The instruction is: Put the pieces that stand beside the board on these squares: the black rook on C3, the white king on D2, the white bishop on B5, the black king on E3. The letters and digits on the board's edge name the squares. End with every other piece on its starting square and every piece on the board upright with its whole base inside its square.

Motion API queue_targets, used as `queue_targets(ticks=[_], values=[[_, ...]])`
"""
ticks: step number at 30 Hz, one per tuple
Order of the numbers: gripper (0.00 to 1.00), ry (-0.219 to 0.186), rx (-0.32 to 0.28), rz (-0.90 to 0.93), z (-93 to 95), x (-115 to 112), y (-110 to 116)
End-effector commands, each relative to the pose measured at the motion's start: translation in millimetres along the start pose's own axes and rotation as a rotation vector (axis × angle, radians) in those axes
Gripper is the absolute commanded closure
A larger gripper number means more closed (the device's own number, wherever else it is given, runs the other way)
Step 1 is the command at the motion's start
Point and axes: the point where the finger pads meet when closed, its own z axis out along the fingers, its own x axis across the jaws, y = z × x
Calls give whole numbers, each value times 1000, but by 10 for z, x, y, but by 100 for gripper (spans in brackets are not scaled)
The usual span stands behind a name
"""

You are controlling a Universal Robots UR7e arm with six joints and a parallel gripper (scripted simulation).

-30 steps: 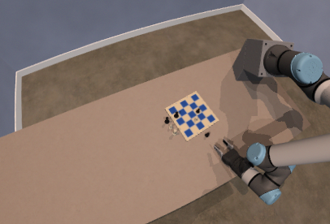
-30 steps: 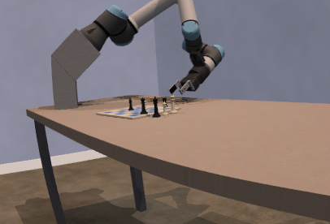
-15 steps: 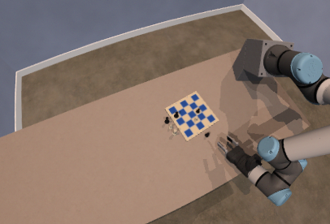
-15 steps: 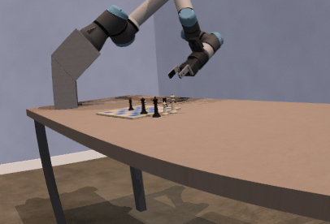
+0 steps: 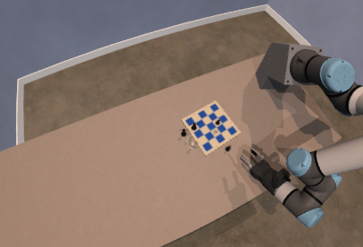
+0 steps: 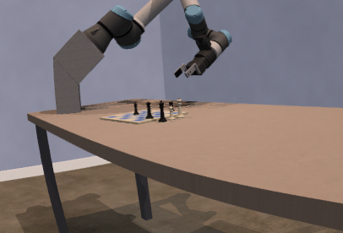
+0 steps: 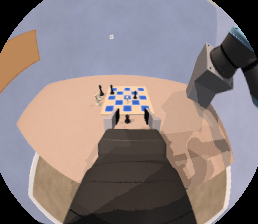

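Observation:
My gripper [image 5: 249, 155] [image 6: 183, 73] [image 7: 131, 113] is open and empty, high above the table beside the board. The black rook [image 5: 228, 149] [image 6: 171, 104] [image 7: 127, 119] stands beside the board [image 5: 206, 153] [image 7: 139, 113], on the gripper's side. The black king [image 5: 183, 132] [image 6: 161, 112] [image 7: 101, 91] stands beside another edge, in one group with the white bishop [image 6: 171, 113] and the white king [image 5: 192, 144] [image 6: 179, 109]. The two white pieces blur together in the wrist view. The edge letters and digits are too small to read.
On the board stand a black piece [image 5: 194, 126] [image 6: 149, 111] [image 7: 112, 90] near the black king, another black piece [image 5: 217, 122] [image 6: 135, 108] [image 7: 135, 95] and a small pale piece [image 5: 215, 132] [image 7: 127, 99]. The arm's grey mount [image 5: 277, 67] [image 6: 69, 80] stands at the table's end.

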Motion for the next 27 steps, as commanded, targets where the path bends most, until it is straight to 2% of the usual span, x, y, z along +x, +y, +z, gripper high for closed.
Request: queue_targets(ticks=[1,5,10,12,14,20,27], values=[[0,15,-9,10,35,13,-19],[0,53,-32,35,121,53,-60],[0,132,-85,93,286,139,-137],[0,132,-85,93,286,139,-137],[0,171,-116,125,361,182,-172],[0,299,-239,255,569,314,-265],[0,429,-433,455,703,377,-335]])
